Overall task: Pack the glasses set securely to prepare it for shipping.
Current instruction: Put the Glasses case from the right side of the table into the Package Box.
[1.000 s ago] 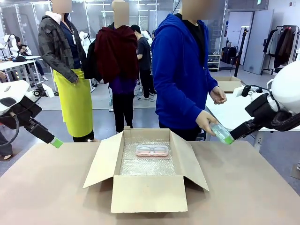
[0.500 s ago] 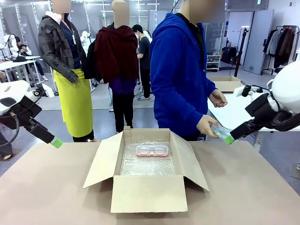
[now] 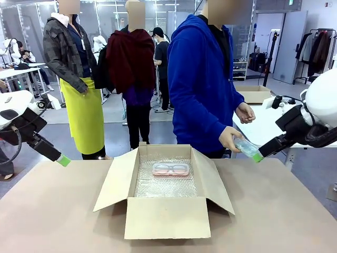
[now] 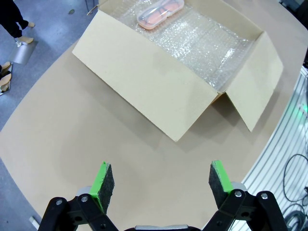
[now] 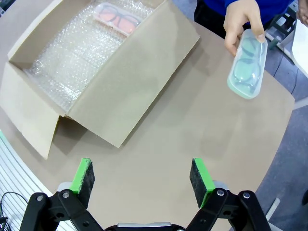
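Observation:
The pink glasses case (image 3: 170, 169) lies flat on bubble wrap at the back of the open cardboard box (image 3: 163, 216); it also shows as the pink case (image 4: 160, 13) and pink case (image 5: 118, 16) in the wrist views. A person's hand (image 3: 229, 139) holds the mint-green glasses case (image 3: 246, 147) in the air right of the box, close to my right gripper (image 3: 256, 157). From the right wrist, that green case (image 5: 247, 65) hangs above the table beyond my open right gripper (image 5: 142, 177). My left gripper (image 3: 63, 160) hovers left of the box, and the left gripper (image 4: 161, 180) is open and empty.
The box flaps (image 3: 115, 182) stand spread outward on the brown table (image 3: 52, 211). The person in a blue hoodie (image 3: 202, 84) leans over the far edge. Other people stand behind, and a second cardboard box (image 3: 256, 94) sits on a white table at the right.
The person has leaned slightly further over the table, and the hand with the green case has shifted a little. Both arms stay where they were.

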`<action>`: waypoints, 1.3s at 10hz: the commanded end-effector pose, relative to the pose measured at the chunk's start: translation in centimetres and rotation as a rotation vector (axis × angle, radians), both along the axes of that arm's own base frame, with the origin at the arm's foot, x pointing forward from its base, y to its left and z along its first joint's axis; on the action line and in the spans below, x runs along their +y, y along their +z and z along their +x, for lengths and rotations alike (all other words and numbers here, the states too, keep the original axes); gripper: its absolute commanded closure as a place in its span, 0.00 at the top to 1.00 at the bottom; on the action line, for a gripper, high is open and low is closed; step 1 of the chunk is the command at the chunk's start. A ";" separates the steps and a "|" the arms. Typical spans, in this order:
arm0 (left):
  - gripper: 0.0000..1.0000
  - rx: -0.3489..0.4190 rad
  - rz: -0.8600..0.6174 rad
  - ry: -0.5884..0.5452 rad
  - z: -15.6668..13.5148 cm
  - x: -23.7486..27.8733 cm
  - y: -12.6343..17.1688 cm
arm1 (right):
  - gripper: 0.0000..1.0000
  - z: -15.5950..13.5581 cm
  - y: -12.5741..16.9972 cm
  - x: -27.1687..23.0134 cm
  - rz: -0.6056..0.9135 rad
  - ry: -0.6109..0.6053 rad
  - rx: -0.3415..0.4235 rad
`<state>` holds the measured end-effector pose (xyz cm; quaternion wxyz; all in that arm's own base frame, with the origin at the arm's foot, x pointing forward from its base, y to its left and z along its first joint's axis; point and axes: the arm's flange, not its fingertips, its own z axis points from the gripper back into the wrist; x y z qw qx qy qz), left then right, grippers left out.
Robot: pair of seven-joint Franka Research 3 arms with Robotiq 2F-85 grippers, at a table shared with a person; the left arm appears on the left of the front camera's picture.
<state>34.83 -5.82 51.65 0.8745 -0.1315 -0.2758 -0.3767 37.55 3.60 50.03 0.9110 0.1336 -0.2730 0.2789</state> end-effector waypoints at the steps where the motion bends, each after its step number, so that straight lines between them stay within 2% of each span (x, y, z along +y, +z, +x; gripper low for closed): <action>1: 1.00 -0.004 -0.013 -0.008 0.0 0.1 0.0 | 1.00 -0.1 0.0 0.2 -0.002 -0.012 -0.003; 13: 1.00 -0.004 -0.013 -0.008 0.0 0.1 0.0 | 1.00 -0.1 0.0 0.2 -0.002 -0.012 -0.003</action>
